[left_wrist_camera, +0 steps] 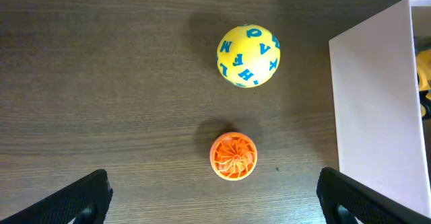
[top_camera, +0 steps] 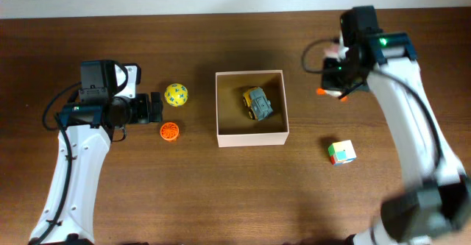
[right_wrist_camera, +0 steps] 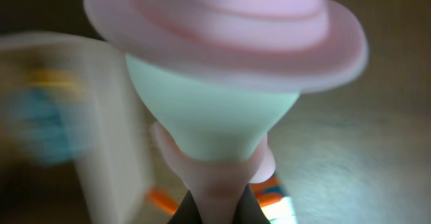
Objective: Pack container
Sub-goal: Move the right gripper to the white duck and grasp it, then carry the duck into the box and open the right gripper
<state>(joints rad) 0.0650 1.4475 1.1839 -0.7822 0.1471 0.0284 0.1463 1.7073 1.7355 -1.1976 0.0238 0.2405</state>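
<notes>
The container [top_camera: 250, 137], a shallow white-walled box with a tan inside, sits mid-table and holds a yellow-grey toy car [top_camera: 257, 103]. My left gripper [top_camera: 156, 108] is open and empty, left of the box. In the left wrist view its fingers [left_wrist_camera: 215, 198] flank an orange ridged disc [left_wrist_camera: 234, 156], with a yellow ball with blue letters [left_wrist_camera: 248, 56] beyond and the box wall [left_wrist_camera: 374, 109] at right. My right gripper [top_camera: 335, 72] is right of the box, above the table. In the right wrist view it [right_wrist_camera: 219, 207] is shut on a pink-and-mint toy [right_wrist_camera: 222, 76].
A multicoloured cube [top_camera: 341, 152] lies on the wooden table right of the box's front corner. The yellow ball [top_camera: 176, 95] and orange disc [top_camera: 170, 132] lie between my left gripper and the box. The right wrist view is blurred.
</notes>
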